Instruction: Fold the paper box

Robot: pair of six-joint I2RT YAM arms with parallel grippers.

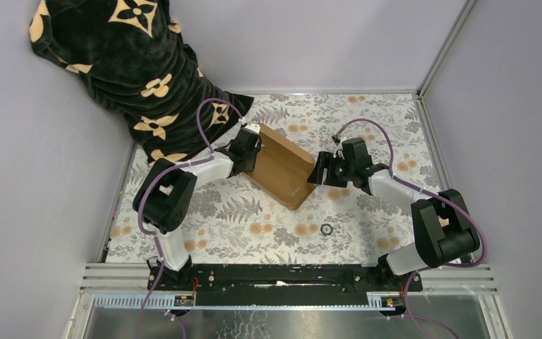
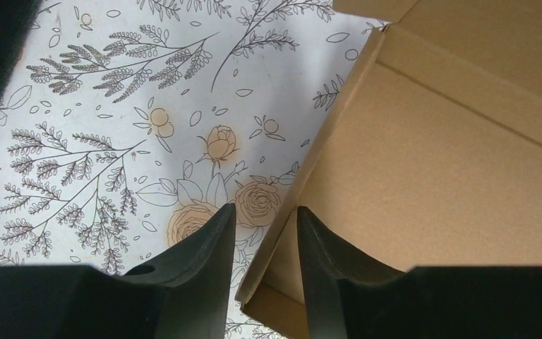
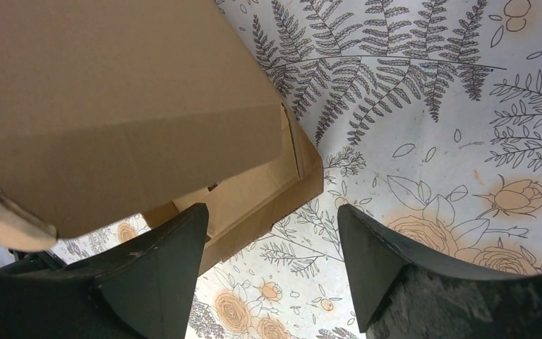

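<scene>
Left gripper (image 2: 265, 209) seems narrowly parted; right gripper (image 3: 272, 208) stands spread wide

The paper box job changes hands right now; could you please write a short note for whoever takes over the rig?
Left gripper: open, fingers astride a raised wall edge of the paper box, not clamped on it.
Right gripper: open wide at the box's opposite end, holding nothing.
Box: on the table, between the two grippers.
Done: partly folded; some panels stand up from the base.
Left: fold the remaining walls and tabs; the box is not yet closed.
</scene>
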